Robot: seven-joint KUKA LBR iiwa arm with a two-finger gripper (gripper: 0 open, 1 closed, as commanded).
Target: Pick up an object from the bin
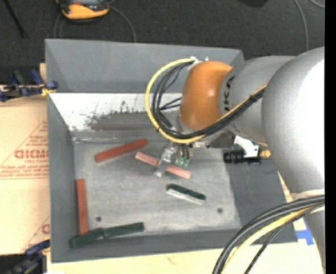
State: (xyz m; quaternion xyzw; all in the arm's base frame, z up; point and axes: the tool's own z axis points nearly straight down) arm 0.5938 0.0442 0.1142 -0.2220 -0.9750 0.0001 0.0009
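My gripper (169,163) hangs low over the middle of the bin, below the arm's orange cover. Its tips stand right at a pale pink stick (147,160) that lies slanted on the floor; the stick's other end (178,173) lies just right of the tips. I cannot make out whether a stick is between the fingers. A dark green stick (186,193) lies a little below the gripper, apart from it.
A red-brown stick (120,150) lies to the upper left of the gripper. Another red-brown stick (82,206) runs along the left wall. Two dark green sticks rest end to end by the front wall. The arm covers the bin's right side.
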